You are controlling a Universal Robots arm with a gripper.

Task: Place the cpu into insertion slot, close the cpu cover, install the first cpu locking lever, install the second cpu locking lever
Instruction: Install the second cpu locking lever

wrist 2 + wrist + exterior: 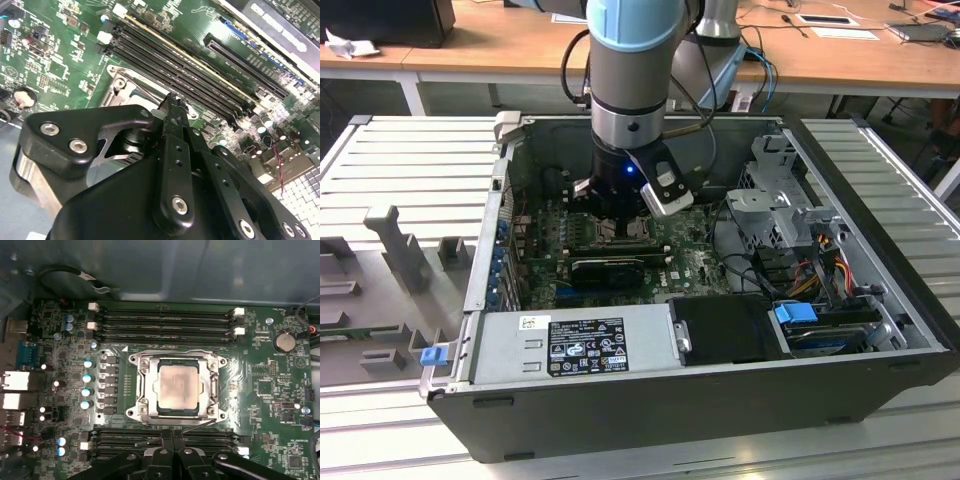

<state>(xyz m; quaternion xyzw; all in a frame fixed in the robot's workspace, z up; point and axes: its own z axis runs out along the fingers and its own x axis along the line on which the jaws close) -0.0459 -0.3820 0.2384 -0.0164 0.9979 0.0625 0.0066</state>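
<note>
The cpu point(178, 386), silvery-grey and square, lies flat in the insertion slot point(153, 387) in the middle of the green motherboard. The cpu cover point(144, 385) is down over it, framing the chip through its window. One thin wire lever point(172, 351) runs along the cover's far edge. A second lever point(200, 426) slants across the near edge and passes by my fingertips. My gripper point(172, 436) is shut at that near edge, its black fingers point(172, 107) pressed together beside the socket. In the exterior view the gripper point(620, 215) is down inside the open computer case.
Black memory slots point(165, 320) flank the socket on both sides. A black graphics card point(608, 268) lies just in front of the gripper. The power supply point(570, 345), drive cage point(775, 200) and loose cables point(740, 235) crowd the case point(480, 290).
</note>
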